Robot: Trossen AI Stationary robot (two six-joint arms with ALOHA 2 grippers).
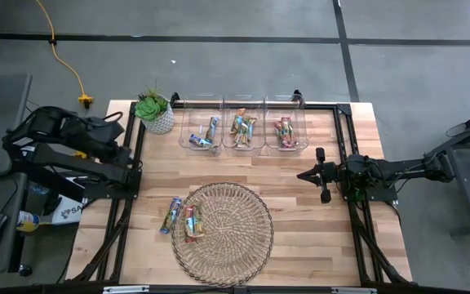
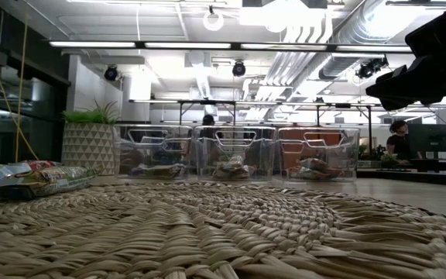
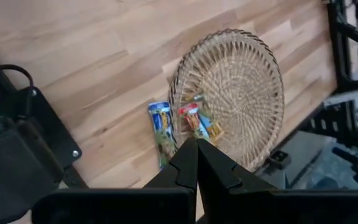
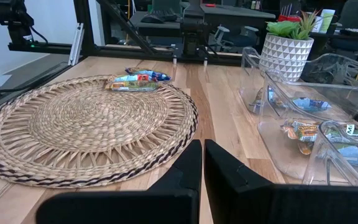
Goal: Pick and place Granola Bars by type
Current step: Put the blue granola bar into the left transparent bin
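Observation:
At least three granola bars lie loose at the left of the round wicker mat (image 1: pixel 223 233). A blue one (image 1: pixel 170 214) rests flat on the wood beside the mat, and a red one (image 1: pixel 191 222) lies on the mat's left rim. Three clear bins at the far side hold more bars: blue (image 1: pixel 205 135), green and tan (image 1: pixel 242 126), pink and red (image 1: pixel 285 132). My left gripper (image 3: pixel 197 142) is shut, held high over the table's left edge and slanting down toward the loose bars (image 3: pixel 191 121). My right gripper (image 1: pixel 302 174) is shut and level at the right, pointing toward the mat (image 4: pixel 79 124).
A potted plant (image 1: pixel 155 113) in a white pot stands at the far left, beside the bins. Black frame rails (image 1: pixel 129 188) run along the table's left and right sides. Bare wood (image 1: pixel 300 237) lies between the mat and the right rail.

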